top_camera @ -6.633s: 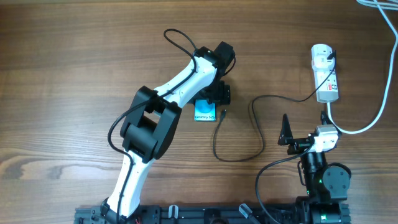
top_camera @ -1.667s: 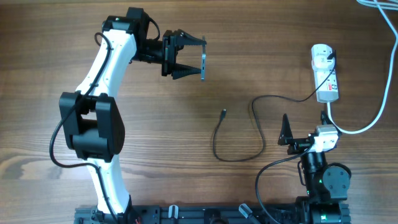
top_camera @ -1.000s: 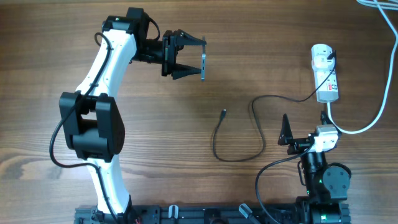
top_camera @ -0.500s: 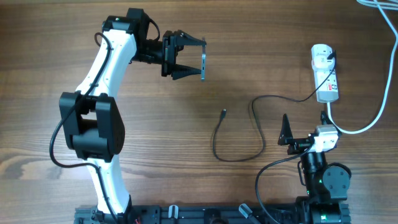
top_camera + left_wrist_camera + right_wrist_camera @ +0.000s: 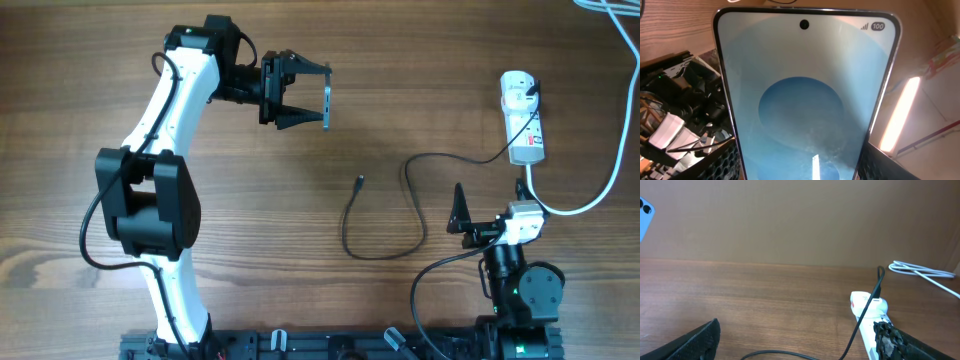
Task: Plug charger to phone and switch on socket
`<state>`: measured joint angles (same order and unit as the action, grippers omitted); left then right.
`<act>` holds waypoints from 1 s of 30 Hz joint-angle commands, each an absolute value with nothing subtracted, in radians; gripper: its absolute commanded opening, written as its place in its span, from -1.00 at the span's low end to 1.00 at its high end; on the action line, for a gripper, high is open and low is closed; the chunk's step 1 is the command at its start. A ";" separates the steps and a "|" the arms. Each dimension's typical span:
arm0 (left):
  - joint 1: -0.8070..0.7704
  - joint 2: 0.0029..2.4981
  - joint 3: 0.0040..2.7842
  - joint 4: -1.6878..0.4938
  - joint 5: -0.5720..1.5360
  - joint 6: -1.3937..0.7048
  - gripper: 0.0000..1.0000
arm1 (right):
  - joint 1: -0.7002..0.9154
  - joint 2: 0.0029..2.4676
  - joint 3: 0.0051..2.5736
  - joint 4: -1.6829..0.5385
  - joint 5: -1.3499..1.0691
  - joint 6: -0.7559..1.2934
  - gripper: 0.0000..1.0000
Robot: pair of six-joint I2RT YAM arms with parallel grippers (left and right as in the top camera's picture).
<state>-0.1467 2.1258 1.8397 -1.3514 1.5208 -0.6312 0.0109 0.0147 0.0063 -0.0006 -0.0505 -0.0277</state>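
Overhead: left hand [image 5: 312, 95] clamps phone [image 5: 327, 101], held edge-on above far-centre surface [image 5: 80, 120], bare wood all round. Charger [image 5: 380, 257] loops mid-right, plug tip [image 5: 360, 181] free, well apart from phone. Socket [image 5: 524, 130] near right edge. Right hand [image 5: 463, 222] raised at mid-right, beside the loop.

Left wrist: phone screen fills frame between fingers [image 5: 720, 160].

Right wrist: right hand spread wide. Socket ahead-right, open wood to left.

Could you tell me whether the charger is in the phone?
Out: the charger lies on the table, apart from the raised phone.
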 commanded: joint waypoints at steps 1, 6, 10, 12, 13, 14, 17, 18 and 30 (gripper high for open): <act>-0.144 2.083 1.865 -1.356 1.577 -0.637 0.33 | 0.015 0.009 0.005 0.002 -0.044 -0.023 1.00; -0.144 2.083 1.865 -1.380 1.577 -0.637 0.33 | 0.015 0.009 0.005 0.001 -0.044 -0.023 1.00; -0.142 2.083 1.865 -1.385 1.577 -0.636 0.33 | 0.015 0.009 0.005 0.001 -0.044 -0.023 1.00; -0.142 2.083 1.865 -1.385 1.577 -0.636 0.33 | 0.015 0.009 0.005 0.001 -0.044 -0.023 0.99; -0.142 2.083 1.865 -1.385 1.577 -0.636 0.33 | 0.015 0.009 0.005 0.001 -0.044 -0.023 1.00; -0.142 2.083 1.865 -1.385 1.577 -0.636 0.33 | 0.015 0.009 0.005 0.001 -0.044 -0.024 1.00; -0.142 2.083 1.865 -1.385 1.577 -0.633 0.33 | 0.015 0.009 0.005 0.001 -0.044 -0.023 1.00; -0.142 2.083 1.865 -1.385 1.577 -0.633 0.33 | 0.015 0.009 0.005 0.001 -0.044 -0.023 0.99; -0.142 2.083 1.865 -1.385 1.577 -0.634 0.33 | 0.014 0.012 0.061 0.315 -0.566 0.976 0.99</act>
